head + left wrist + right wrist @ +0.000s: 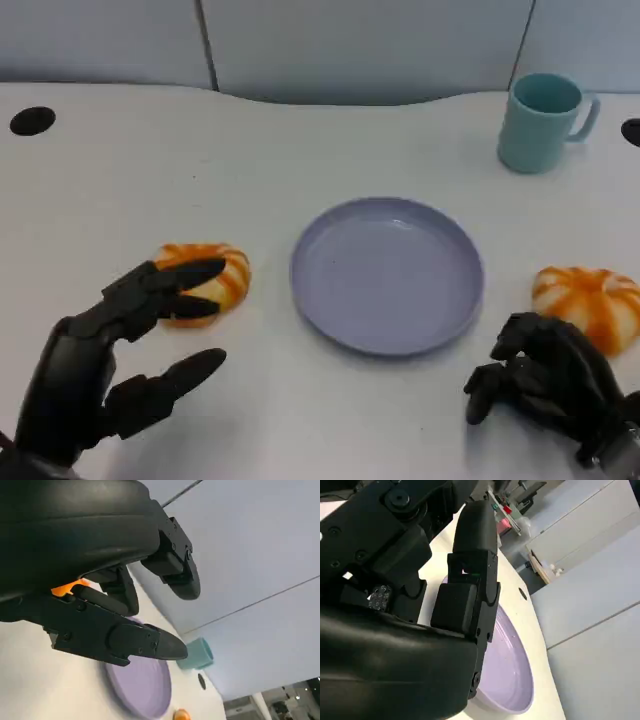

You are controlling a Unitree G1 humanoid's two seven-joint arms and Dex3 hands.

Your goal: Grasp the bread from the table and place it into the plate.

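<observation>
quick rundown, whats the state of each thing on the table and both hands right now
left bread: lying on the table left of the plate, left hand's fingers over it, not lifted
right bread: lying on the table right of the plate, not held
plate: upright, nothing in it
mug: upright at the far right, handle to the right
left hand: fingers spread, holding nothing
right hand: fingers curled in, holding nothing

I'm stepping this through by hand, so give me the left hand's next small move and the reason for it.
Probably draw the left hand back and turn its open fingers down towards the left bread. The fingers are spread, the upper ones already over the bread's near side, with nothing gripped yet. The plate sits empty just beside it.
</observation>
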